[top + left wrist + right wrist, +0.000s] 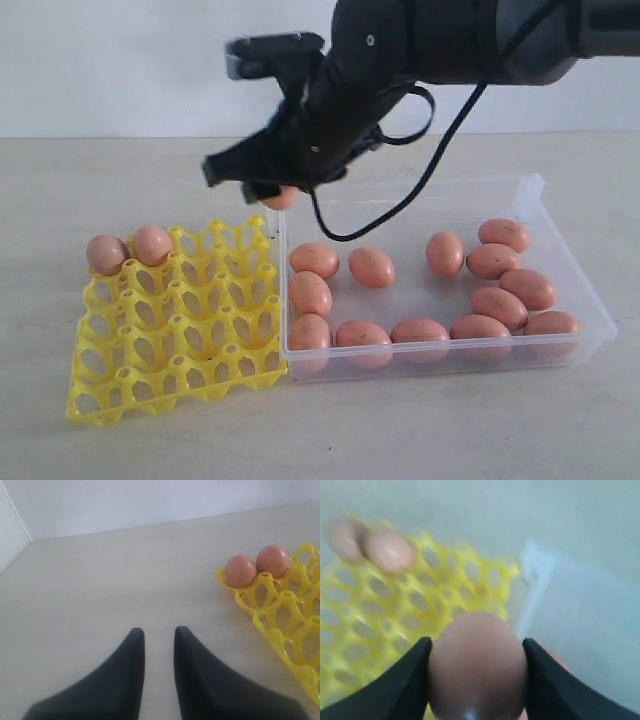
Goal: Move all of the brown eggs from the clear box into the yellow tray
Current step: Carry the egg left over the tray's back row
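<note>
Pale beige desk (300, 430), matte and plain, running back to a plain white wall (100, 60). The left wrist view shows a second white wall meeting the first at a room corner.

Yellow tray (85, 405) sits on the left part of the desk and the clear box (410, 290) is just beside it on the right, sides about touching. The tray's two far-left corner cups each hold an egg (106, 254), side by side and touching. The other cups are open.

Thirteen brown eggs (371, 267) lie loose on the box floor. Three are along the left wall, a row runs along the near wall, a cluster is toward the right wall and two lie nearer the middle.

Right arm (400, 60) reaches across from the upper right. Right gripper (275, 190) is clamped on one held egg (281, 198), a finger on each side of it. The egg hangs in the air over where the tray's far right corner meets the box's far left corner, touching neither. The right wrist view is blurred. A black cable (340, 238) loops down from the arm in front of the box's far wall.

Left gripper (158, 635) hangs over bare desk left of the tray, fingers a narrow gap apart with nothing between them. It does not show in the exterior view.
</note>
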Robot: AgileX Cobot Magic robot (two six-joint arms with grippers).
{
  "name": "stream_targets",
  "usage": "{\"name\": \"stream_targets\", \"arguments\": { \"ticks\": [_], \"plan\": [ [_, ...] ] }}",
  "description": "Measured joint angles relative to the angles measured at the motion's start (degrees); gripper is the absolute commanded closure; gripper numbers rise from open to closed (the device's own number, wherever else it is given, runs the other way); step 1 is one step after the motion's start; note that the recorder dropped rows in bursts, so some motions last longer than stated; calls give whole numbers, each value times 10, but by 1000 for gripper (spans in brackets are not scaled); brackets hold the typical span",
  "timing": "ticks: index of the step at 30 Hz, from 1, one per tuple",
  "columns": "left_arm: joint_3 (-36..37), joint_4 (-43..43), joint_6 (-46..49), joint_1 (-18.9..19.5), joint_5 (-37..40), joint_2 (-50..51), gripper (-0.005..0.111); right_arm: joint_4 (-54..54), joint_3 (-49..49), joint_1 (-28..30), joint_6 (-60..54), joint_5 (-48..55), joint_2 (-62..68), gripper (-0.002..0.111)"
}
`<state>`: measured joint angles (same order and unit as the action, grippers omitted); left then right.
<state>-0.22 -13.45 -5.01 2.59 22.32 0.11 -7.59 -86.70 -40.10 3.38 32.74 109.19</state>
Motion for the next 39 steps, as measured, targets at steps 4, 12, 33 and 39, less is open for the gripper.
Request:
{"name": "stream_targets", "arguments": {
  "ticks": [4,12,33,39],
  "plan": [
    [0,0,0,0,0,0,85,-19,0,-62,-57,-185,-1,108],
    [0,0,0,0,0,0,85,-37,0,-109,-126,-517,90,108],
    [0,0,0,0,0,0,85,35,-1,-48,129,-436,197,108],
    [0,0,0,0,0,0,85,76,-5,-47,161,-439,208,108]
  ]
}}
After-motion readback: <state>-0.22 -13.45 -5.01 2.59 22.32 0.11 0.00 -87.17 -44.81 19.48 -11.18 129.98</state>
